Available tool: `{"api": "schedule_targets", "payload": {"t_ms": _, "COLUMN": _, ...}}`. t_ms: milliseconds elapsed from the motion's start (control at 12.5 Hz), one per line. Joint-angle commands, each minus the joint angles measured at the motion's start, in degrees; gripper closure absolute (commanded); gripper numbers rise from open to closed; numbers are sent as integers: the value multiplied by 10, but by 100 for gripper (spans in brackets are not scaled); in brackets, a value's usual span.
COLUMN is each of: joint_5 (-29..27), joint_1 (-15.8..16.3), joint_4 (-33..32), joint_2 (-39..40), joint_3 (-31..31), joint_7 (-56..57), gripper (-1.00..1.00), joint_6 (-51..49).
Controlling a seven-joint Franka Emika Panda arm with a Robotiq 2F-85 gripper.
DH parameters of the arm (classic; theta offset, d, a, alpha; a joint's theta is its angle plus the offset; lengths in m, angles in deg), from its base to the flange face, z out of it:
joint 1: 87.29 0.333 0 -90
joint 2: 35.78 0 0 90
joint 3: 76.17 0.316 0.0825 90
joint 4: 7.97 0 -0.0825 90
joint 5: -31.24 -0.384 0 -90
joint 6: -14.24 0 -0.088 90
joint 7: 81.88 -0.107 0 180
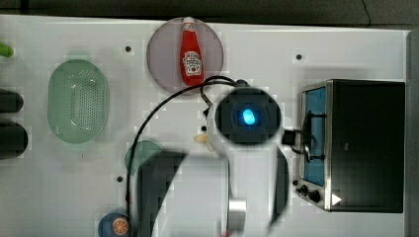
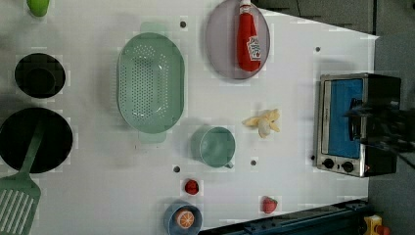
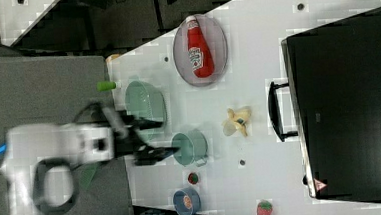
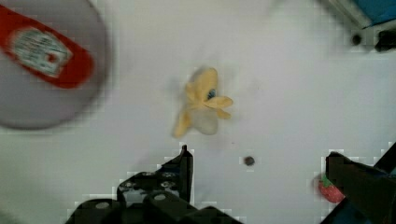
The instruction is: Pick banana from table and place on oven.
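Banana [image 4: 201, 105] lies on the white table [image 4: 289, 93] just ahead of our gripper [image 4: 259, 170], whose fingers we see spread wide and empty above it; the oven [image 3: 346, 108] stands well apart beyond the fruit.

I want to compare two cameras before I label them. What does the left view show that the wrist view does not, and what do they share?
The left view alone shows the green colander, the green cup, the black pans, the spatula and the bowl holding an orange slice. The wrist view alone shows the open claw above the table. Both show the banana lying on the white table, the ketchup bottle on its grey plate, and part of the oven.
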State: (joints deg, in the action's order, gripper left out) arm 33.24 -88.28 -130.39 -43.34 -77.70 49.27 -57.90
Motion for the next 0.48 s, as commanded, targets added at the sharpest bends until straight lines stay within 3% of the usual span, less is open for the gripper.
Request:
{"api": "schedule_targets", "payload": {"t_ms": 80, "joint_5": -12, "joint_1": -2, "joint_4": -28, "joint_2": 36, "joint_3": 3, "joint_7": -17, "gripper": -100, "joint_6": 62}}
{"api": "schedule_targets", "payload": {"t_ms": 480, "joint_5": -12, "joint_1": -3, "joint_4": -84, "joint_2": 132, "joint_3": 2, "joint_7": -17, "gripper": -100, "joint_6": 235}}
